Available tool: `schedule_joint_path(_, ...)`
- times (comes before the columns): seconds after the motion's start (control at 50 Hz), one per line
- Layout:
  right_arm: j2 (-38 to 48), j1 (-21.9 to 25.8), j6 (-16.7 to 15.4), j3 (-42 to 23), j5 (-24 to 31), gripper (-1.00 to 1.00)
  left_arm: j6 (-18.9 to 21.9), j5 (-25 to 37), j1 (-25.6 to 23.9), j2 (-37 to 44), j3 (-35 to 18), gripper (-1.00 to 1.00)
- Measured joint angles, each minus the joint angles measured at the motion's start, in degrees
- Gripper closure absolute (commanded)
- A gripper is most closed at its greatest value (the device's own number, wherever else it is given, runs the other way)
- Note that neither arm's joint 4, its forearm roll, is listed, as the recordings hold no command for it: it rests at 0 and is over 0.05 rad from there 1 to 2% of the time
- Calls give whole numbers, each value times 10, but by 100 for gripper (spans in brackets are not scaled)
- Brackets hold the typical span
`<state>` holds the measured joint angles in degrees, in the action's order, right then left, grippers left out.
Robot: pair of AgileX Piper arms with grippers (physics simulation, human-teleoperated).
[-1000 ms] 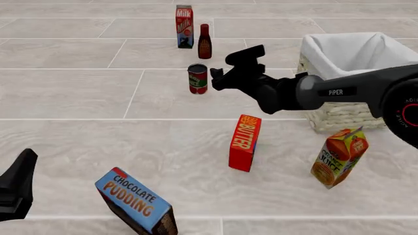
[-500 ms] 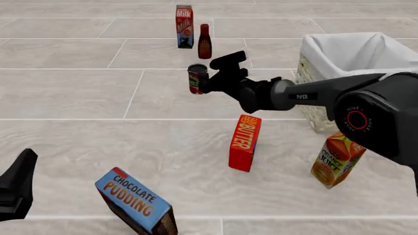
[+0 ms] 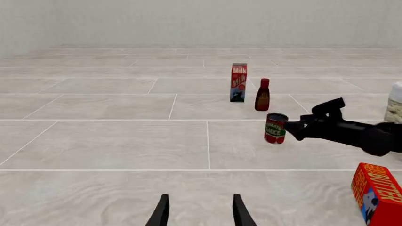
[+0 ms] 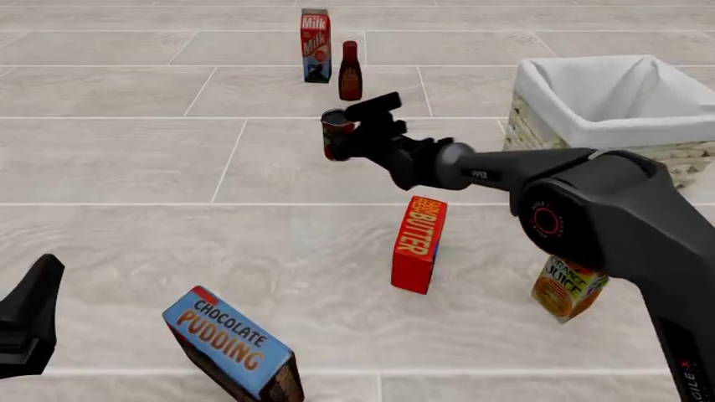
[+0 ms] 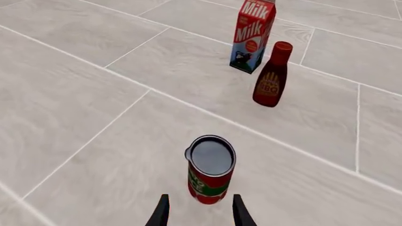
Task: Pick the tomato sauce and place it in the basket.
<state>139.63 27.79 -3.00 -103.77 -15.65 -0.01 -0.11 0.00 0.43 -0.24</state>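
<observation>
Presently, going left to right in the front view: our left claw (image 4: 28,322) idles at the near-left edge of the surface (image 4: 134,159), and its own wrist view shows the fingers spread with nothing between them. The chocolate pudding box (image 4: 233,345) leans just beside it. Further back, the milk carton (image 4: 315,45) and the dark BBQ bottle (image 4: 350,71) stand together. The tomato sauce (image 4: 335,134) stands upright in front of them, apart from both. Our right claw (image 4: 355,132) sits at the can; its wrist view shows spread fingers (image 5: 162,212) short of the can (image 5: 210,169), not yet around it. The butter box (image 4: 418,244) stands nearer us, the juice carton (image 4: 568,289) partly behind the right arm, and the basket (image 4: 542,79) at far right.

Step in hand, as we judge it: approach for the grasp. We should advance until the label sits between the fingers, centred, then pinch at mid-height, avoiding a push that tips it toward the bottle.
</observation>
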Motion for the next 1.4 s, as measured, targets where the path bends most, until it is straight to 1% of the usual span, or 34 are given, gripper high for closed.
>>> schedule_joint_path(0.2,42,0,1,-72,32,-100,0,0,0,0,0,-100)
schedule_joint_path(0.38,88,-5,-1,-150,69,-100,0,0,0,0,0,-100)
schedule_joint_path(0.64,174,-16,-1,-302,143,-100,0,0,0,0,0,-100)
schedule_joint_path(0.84,260,-17,-1,-463,226,-100,0,0,0,0,0,-100)
schedule_joint_path(0.94,288,-15,-3,-511,251,-100,0,0,0,0,0,-100)
schedule_joint_path(1.06,309,-16,-4,-545,266,-100,0,0,0,0,0,-100)
schedule_joint_path(1.08,311,-16,-3,-549,266,100,0,0,0,0,0,-100)
schedule_joint_path(1.1,312,-13,-8,-554,267,100,0,0,0,0,0,-100)
schedule_joint_path(1.28,324,-13,-4,-570,267,100,0,0,0,0,0,-100)
schedule_joint_path(1.36,323,-13,-3,-572,267,100,0,0,0,0,0,-100)
schedule_joint_path(1.4,317,-13,-2,-562,261,100,0,0,0,0,0,-100)
